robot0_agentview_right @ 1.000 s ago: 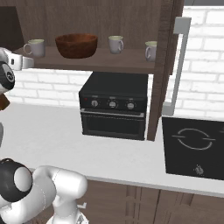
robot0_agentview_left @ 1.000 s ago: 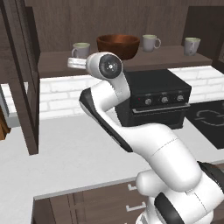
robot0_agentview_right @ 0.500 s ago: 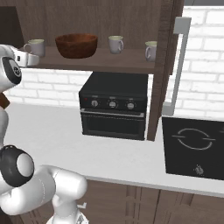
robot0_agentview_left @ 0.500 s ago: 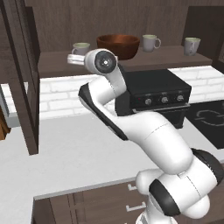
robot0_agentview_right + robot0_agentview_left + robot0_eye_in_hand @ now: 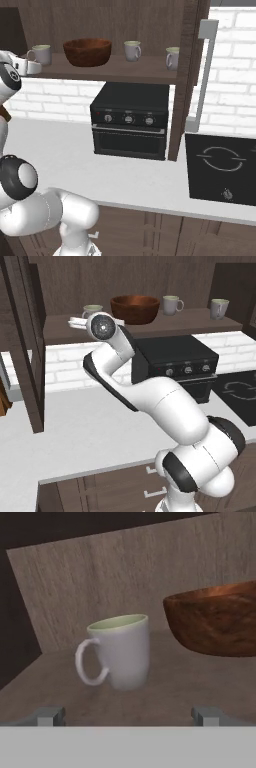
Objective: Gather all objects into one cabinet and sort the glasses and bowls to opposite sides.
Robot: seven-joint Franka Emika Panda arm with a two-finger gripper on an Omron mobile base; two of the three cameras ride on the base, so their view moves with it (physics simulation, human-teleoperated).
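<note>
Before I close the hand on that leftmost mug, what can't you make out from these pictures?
- Leftmost mug: lower half hidden behind the arm in the left base view.
- Hand: cut off by the left edge in the right base view.
- Bowl: right part cut off by the hand view's edge.
- Rightmost mug: partly hidden by the cabinet side panel, right base view.

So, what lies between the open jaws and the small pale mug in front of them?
Only bare brown wooden shelf, seen in the hand view; the small pale mug stands untouched.

You get even, soft rendered light; counter (image 5: pixel 75 441) bright, cabinet (image 5: pixel 100 20) interior dim; hand view slightly blurry, no glare.
</note>
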